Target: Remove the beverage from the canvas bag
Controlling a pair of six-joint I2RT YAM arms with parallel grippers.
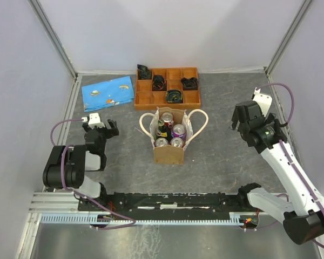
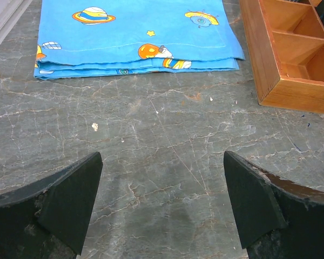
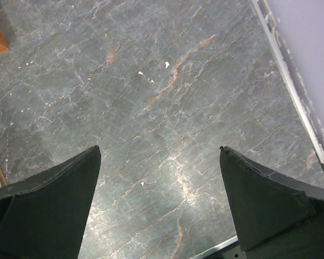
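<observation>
While the small tan boxy canvas bag (image 1: 169, 154) is standing upright in the middle of the grey marble table (image 1: 221, 162), several round metal drink cans (image 1: 176, 142) are sitting inside it with their tops showing. Its two cream rope handles are drooping out to each side. The left black two-finger claw (image 1: 100, 125) is hanging well apart from the bag on its left, spreading its fingers (image 2: 70, 199) wide and holding nothing. The right black two-finger claw (image 1: 240, 117) is hanging well apart on the bag's right, also gaping wide and holding nothing. An orange-brown wooden tray with square boxes (image 1: 144, 99) is lying just behind the bag. A flat blue folded cloth with space pictures (image 1: 108, 91) is lying beside the tray's left.
</observation>
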